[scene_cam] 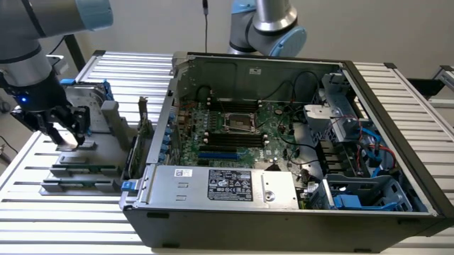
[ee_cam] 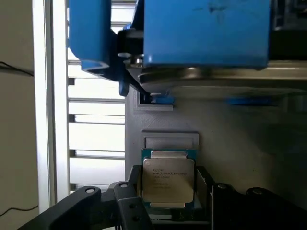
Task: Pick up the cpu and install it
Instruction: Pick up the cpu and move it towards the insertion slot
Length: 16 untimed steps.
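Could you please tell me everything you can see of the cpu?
The cpu is a small, flat square chip: a silvery metal top plate with faint printed text, edged by a thin green rim. It is held flat, face up, between the gripper's fingers, above the grey holder.

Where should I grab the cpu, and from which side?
I'd take the cpu by two opposite edges, coming straight down from above. It is already held that way, flat, metal plate up, above the grey tray, so probably only its thin sides can be pinched.
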Each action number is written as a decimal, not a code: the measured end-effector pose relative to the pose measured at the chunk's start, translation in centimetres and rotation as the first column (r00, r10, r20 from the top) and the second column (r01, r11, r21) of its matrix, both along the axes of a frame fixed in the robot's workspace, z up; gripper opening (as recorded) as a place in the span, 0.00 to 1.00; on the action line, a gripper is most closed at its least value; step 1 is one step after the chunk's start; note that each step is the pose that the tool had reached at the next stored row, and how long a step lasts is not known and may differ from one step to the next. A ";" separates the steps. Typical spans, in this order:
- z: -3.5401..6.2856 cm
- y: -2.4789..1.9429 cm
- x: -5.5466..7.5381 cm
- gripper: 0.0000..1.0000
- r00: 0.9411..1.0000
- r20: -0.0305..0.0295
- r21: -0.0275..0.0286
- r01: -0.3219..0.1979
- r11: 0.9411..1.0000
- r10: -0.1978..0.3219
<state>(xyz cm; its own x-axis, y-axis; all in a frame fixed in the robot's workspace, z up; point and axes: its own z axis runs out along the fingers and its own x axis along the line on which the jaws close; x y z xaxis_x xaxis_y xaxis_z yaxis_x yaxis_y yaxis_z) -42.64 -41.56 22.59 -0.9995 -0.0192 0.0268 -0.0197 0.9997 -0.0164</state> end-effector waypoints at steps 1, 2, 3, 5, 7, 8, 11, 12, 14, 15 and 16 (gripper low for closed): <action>0.44 0.00 0.0 0.55 1.000 -0.002 0.000 0.000 1.000 0.000; 0.89 0.00 0.0 0.55 1.000 -0.004 0.000 0.000 1.000 0.000; 1.34 0.00 0.1 0.55 1.000 -0.005 0.000 0.000 1.000 0.000; 2.27 0.00 0.2 0.55 1.000 -0.007 0.000 0.000 1.000 0.000; 3.18 0.00 0.3 0.55 1.000 -0.009 0.000 0.000 1.000 0.000; 3.62 0.00 0.3 0.55 1.000 -0.009 0.000 0.000 1.000 0.000; 5.01 0.00 0.6 0.55 1.000 -0.010 0.000 0.000 1.000 0.000; 5.47 0.00 0.7 0.55 1.000 -0.010 0.000 0.000 1.000 0.000; 6.36 0.00 1.0 0.55 1.000 -0.010 0.000 0.000 1.000 0.000; 6.81 0.00 1.2 0.55 1.000 -0.011 0.000 0.000 1.000 0.000; 7.26 0.00 1.4 0.55 1.000 -0.011 0.000 0.000 1.000 0.000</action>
<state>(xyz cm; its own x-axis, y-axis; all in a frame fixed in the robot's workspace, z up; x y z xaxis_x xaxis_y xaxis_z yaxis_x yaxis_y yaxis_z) -41.29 -41.56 29.85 -0.9991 -0.0192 0.0374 -0.0198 0.9997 -0.0162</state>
